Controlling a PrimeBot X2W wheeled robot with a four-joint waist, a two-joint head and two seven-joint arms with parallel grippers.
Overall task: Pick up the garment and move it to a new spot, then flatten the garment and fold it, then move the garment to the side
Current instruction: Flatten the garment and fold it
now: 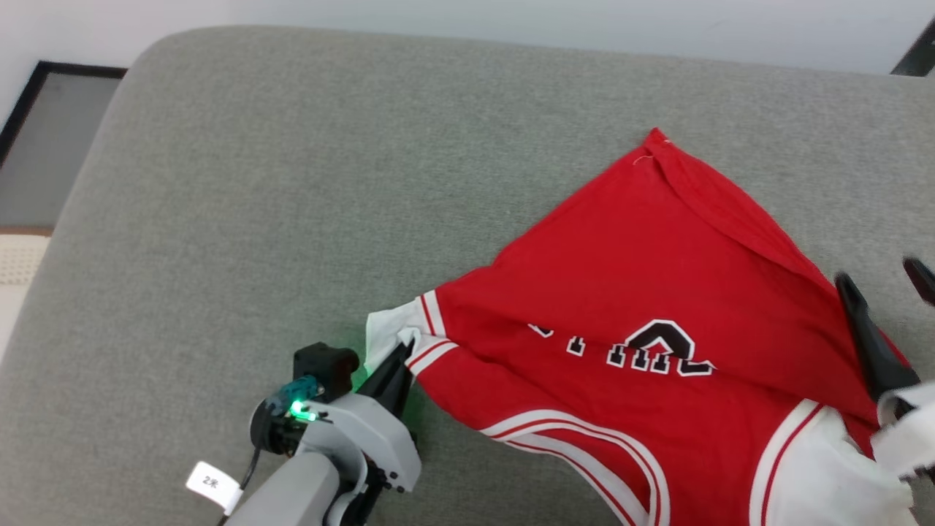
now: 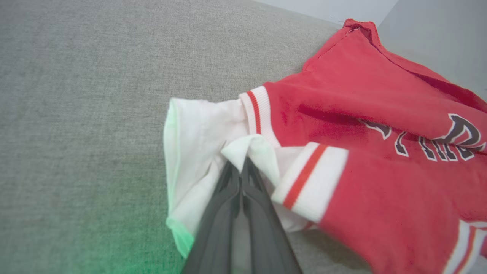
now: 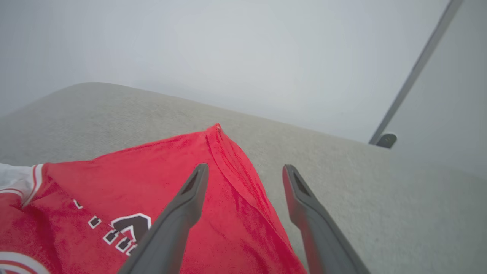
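The garment (image 1: 643, 277), a red jersey T-shirt with white sleeves, striped trim and partly folded-over black lettering, lies rumpled on the right half of a grey cushion (image 1: 292, 183). My left gripper (image 1: 403, 348) is shut on the garment's white left sleeve (image 2: 198, 137), pinching a fold of cloth at its tips (image 2: 242, 167). At the right edge of the head view my right gripper (image 1: 880, 281) stands open above the garment's right side. In the right wrist view its fingers (image 3: 190, 198) are spread wide over the red hem (image 3: 236, 179), holding nothing.
The cushion stretches wide to the left and back of the garment. A pale wall (image 1: 511, 18) runs behind it. A dark-framed floor panel (image 1: 44, 139) lies past the cushion's left edge, and a dark slanted bar (image 3: 414, 72) stands at the far right.
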